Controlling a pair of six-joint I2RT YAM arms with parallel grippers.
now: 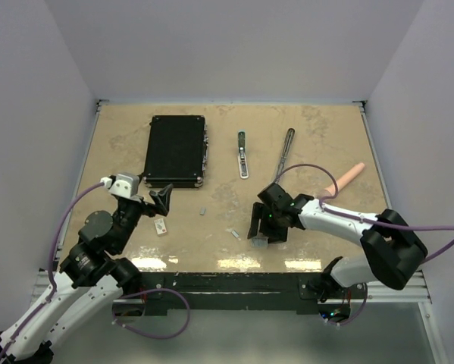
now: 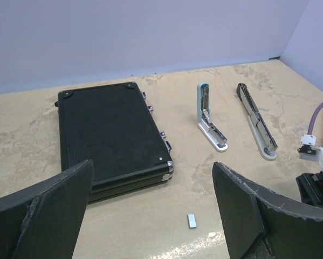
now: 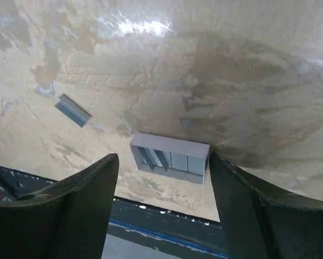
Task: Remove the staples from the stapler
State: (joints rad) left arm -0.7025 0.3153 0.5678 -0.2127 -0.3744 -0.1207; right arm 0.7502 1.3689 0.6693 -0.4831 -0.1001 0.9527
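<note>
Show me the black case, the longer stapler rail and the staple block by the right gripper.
black case (image 2: 110,135), left wrist view, middle of its lid.
longer stapler rail (image 2: 255,123), left wrist view, middle of its length.
staple block (image 3: 169,158), right wrist view, centre of its front face.

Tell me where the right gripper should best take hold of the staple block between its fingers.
Probably by its two short ends, coming straight down from above. The staple block is short and lies crosswise between the open fingers of the right gripper.

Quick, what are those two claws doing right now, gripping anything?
Left gripper: open, holding nothing.
Right gripper: open around a block of staples, not clamped on it.
</note>
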